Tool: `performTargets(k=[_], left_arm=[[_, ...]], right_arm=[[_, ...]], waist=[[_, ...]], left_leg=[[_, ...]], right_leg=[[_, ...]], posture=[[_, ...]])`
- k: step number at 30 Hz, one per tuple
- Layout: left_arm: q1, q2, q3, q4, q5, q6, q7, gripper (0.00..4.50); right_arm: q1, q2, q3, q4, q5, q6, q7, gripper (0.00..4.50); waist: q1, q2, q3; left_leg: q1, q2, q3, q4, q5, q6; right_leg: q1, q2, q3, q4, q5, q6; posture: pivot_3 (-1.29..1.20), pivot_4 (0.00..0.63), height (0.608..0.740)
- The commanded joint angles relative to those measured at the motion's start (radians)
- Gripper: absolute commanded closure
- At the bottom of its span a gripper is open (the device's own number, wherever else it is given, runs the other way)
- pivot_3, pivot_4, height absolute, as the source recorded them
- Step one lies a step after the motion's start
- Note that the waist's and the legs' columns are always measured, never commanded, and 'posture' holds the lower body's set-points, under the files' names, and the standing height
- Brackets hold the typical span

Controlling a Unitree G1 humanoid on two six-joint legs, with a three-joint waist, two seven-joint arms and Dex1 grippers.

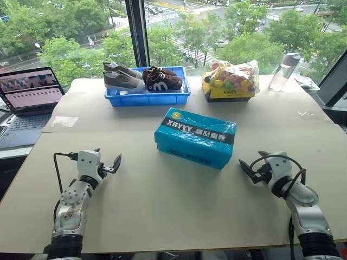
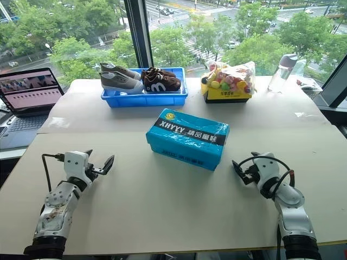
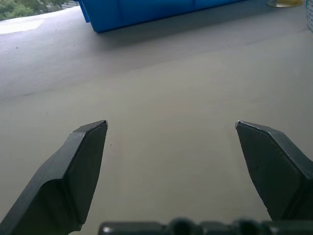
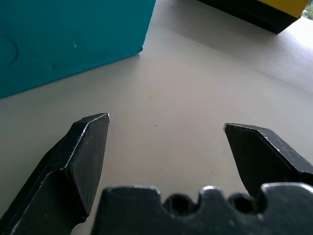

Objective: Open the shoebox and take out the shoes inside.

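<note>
Clearly still lying shut: the shoebox [image 1: 196, 137], bright blue with its black lettered band across the lid, sitting flat near the middle of the table [image 1: 162, 216], turned a little askew, lid fully down and no pale interior showing. Hiding whatever is inside, so no telling yet how the shoes are lying. Resting well behind it, toward the window: a blue plastic tray [image 1: 147, 97] carrying grey sneakers [image 1: 122, 77] and brown shoes [image 1: 162, 79], with a yellow-and-black box of wrapped sweets [image 1: 230, 81] just beside the tray and a clear bottle [image 1: 284, 71] standing farther off at the right edge. Sitting open off the left side of the table, a laptop [image 1: 30, 95]. Hovering low over bare tabletop to either side of the shoebox and nearer the robot: the left gripper [image 1: 107, 162] well apart from the box, the right gripper [image 1: 252, 165] somewhat closer to the box's near right corner, both pointing forward. Standing wide apart, the fingers of each, gripping nothing and touching nothing. Judging by all this, sitting at the very start: nothing done so far, with reaching for the box, lifting the lid and taking out both shoes all left to do.
</note>
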Motion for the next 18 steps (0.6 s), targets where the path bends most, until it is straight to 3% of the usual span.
performTargets(k=[1, 3, 6, 7, 10, 16, 17, 18], left_arm=[[-0.032, 0.010, 0.016, 0.013, -0.011, -0.023, -0.005, 0.00], [-0.081, 0.035, 0.000, 0.093, 0.024, -0.075, -0.019, 0.00], [-0.194, 0.040, -0.012, 0.235, 0.044, -0.116, -0.019, 0.72], [-0.251, 0.039, -0.024, 0.298, 0.057, -0.141, -0.022, 1.05], [-0.435, 0.024, -0.065, 0.508, 0.099, -0.229, -0.032, 2.06], [-0.765, -0.079, -0.164, 0.859, 0.186, -0.365, -0.050, 4.21], [-0.803, -0.102, -0.180, 0.905, 0.200, -0.373, -0.052, 4.50], [-0.827, -0.118, -0.193, 0.942, 0.214, -0.381, -0.049, 4.50]], right_arm=[[0.008, 0.000, -0.015, -0.017, -0.013, -0.007, -0.033, 0.01], [-0.007, 0.009, -0.034, -0.016, -0.034, 0.002, -0.100, 0.01], [-0.044, 0.012, -0.055, 0.002, -0.068, 0.011, -0.197, 0.00], [-0.059, 0.009, -0.061, 0.014, -0.081, 0.012, -0.229, 0.52], [-0.105, 0.001, -0.070, 0.055, -0.100, 0.000, -0.282, 1.26], [-0.241, 0.022, -0.022, 0.158, -0.124, -0.020, -0.296, 3.40], [-0.266, 0.030, -0.005, 0.176, -0.127, -0.026, -0.284, 3.78], [-0.284, 0.036, 0.008, 0.189, -0.128, -0.030, -0.272, 4.06]], waist=[[0.000, 0.000, 0.000], [0.002, 0.000, 0.000], [0.007, 0.000, 0.000], [0.010, 0.000, 0.000], [0.021, -0.001, 0.000], [0.022, -0.002, 0.000], [0.020, -0.002, 0.001], [0.018, -0.002, 0.001]], left_leg=[[0.000, 0.000, 0.000, 0.000, 0.000, 0.000], [0.000, 0.000, 0.000, 0.000, 0.000, 0.000], [0.000, 0.000, 0.000, 0.000, 0.000, 0.000], [0.001, -0.001, 0.000, 0.000, 0.000, 0.000], [0.000, -0.002, 0.000, 0.001, 0.000, 0.000], [-0.005, -0.003, 0.002, 0.002, 0.001, -0.002], [-0.007, -0.003, 0.002, 0.004, 0.002, -0.002], [-0.008, -0.003, 0.002, 0.005, 0.002, -0.002]], right_leg=[[0.000, 0.000, 0.000, 0.000, 0.000, 0.000], [0.000, 0.000, 0.000, 0.000, 0.000, 0.000], [0.000, 0.000, 0.000, 0.000, 0.001, 0.000], [0.000, 0.000, 0.000, 0.000, 0.001, 0.000], [0.000, 0.000, 0.000, 0.000, 0.002, 0.001], [-0.002, -0.001, 0.001, -0.003, 0.003, 0.003], [-0.003, -0.001, 0.001, -0.004, 0.004, 0.004], [-0.003, -0.001, 0.001, -0.004, 0.004, 0.005]], posture=[[0.00, 0.150, 0.740], [0.00, 0.150, 0.740], [0.00, 0.150, 0.740], [0.00, 0.150, 0.740], [0.00, 0.150, 0.740], [0.00, 0.150, 0.740], [0.00, 0.150, 0.740], [0.00, 0.150, 0.740]])
